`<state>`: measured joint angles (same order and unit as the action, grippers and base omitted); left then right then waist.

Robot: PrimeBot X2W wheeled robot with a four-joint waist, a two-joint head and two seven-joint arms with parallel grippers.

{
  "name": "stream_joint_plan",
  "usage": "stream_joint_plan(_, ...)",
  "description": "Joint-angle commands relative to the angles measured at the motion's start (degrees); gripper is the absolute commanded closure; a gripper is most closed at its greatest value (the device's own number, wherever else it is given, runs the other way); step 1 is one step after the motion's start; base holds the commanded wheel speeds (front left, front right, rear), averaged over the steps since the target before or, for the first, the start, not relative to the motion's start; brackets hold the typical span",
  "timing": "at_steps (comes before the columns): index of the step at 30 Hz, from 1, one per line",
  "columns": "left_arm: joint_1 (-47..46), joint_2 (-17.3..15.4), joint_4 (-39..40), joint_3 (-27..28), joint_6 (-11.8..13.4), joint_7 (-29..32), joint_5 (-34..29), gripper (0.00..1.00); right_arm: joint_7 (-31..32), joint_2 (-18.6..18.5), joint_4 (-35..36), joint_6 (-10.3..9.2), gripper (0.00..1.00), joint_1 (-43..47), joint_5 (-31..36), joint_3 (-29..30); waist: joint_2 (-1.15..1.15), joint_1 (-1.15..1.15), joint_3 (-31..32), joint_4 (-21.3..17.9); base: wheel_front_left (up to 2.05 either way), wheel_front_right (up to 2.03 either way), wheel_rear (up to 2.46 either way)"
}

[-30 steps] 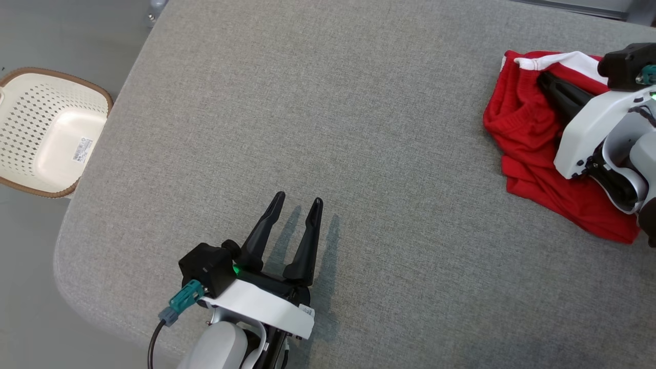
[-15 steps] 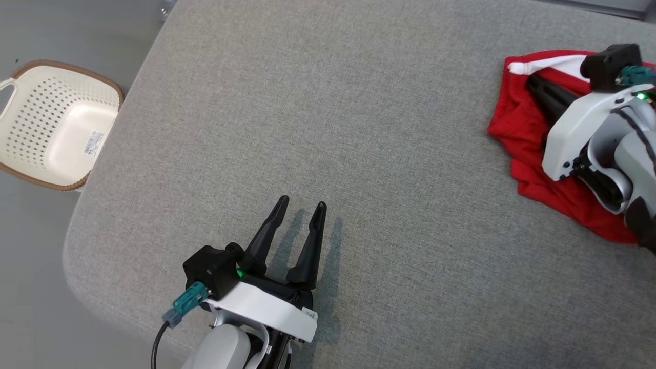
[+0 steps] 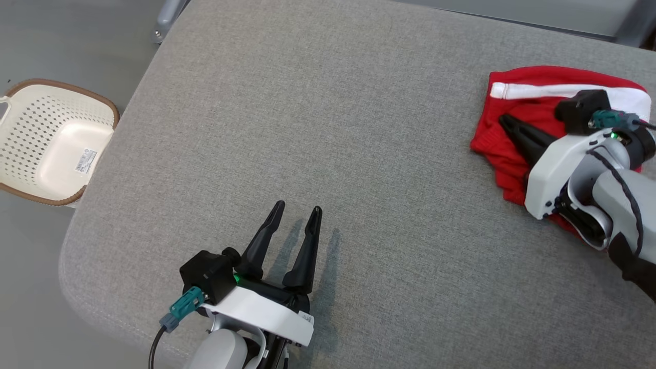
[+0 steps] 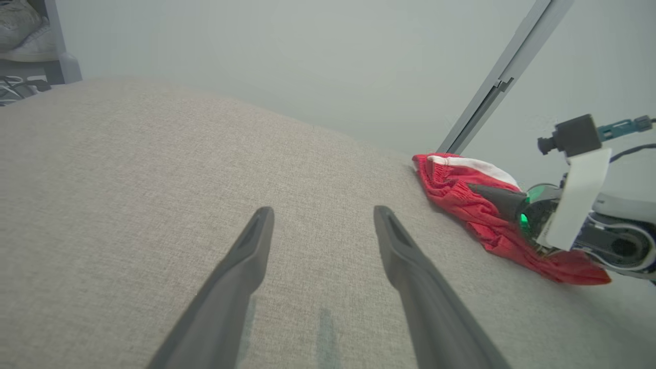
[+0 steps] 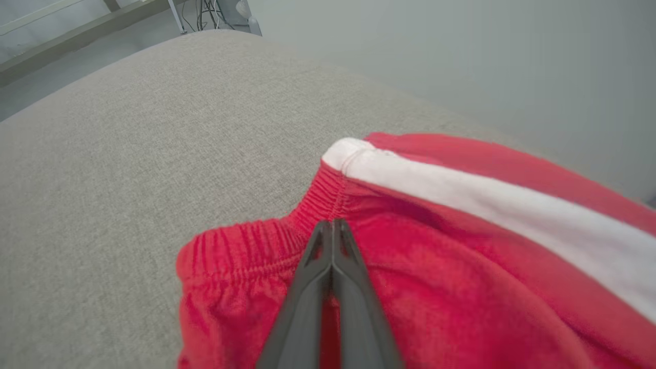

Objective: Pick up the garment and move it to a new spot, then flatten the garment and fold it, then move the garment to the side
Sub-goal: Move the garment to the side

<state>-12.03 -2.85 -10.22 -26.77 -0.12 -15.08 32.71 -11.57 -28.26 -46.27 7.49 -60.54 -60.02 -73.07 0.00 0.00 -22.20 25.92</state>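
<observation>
Since a second ago the head camera has swung, so the whole scene sits differently. The right gripper has also changed against the garment. Its fingers then pointed toward the cloth's far corner, beside a bunched white band. Now they lie lower across the red fabric, and the white band runs straight along the garment's far edge. The left gripper keeps the same pose.

The right arm enters from the lower right of the head view. Its pale forearm and wrist housing slant up and to the left over the near part of the garment, with the dark fingers stretched low toward the cloth's left edge. Those fingers are pressed together tip to tip. In the right wrist view they lie on the red fabric, the tips just short of the gathered elastic hem. Whether any cloth is pinched between them cannot be told.

The left arm rises from the bottom edge of the head view and holds its gripper low over the grey padded table. Its fingers are spread apart over bare upholstery, point away from the robot and cast shadows just beside them. It is well apart from the garment.

The garment lies rumpled near the table's far right corner. A pale perforated basket stands on the floor beyond the table's left edge.
</observation>
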Motion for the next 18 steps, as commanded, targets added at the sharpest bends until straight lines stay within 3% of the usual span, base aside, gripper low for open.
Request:
stream_joint_plan(1, 0.04, -0.17, -0.17, 0.33, -0.03, -0.06, -0.36, 0.00, 0.38, 0.00, -0.04, 0.00, 1.00, 0.90, 0.18, -0.19, 0.00, 0.00, -0.13, 0.21, 0.00, 0.00, 0.00)
stream_joint_plan(7, 0.83, -0.18, -0.83, 1.12, 0.17, -0.06, -0.71, 0.00, -0.32, 1.65, -0.90, 0.00, 1.00, 2.32, 0.34, -0.37, 0.00, 0.00, 1.01, -0.65, 0.00, 0.00, 0.00)
stream_joint_plan(18, 1.98, -0.19, -1.48, 5.09, -0.65, -0.06, -3.72, 0.00, -3.64, 0.89, 1.09, -0.01, 1.00, 2.17, -0.44, 3.77, 0.00, 0.00, 9.61, -7.93, 0.00, 0.00, 0.00)
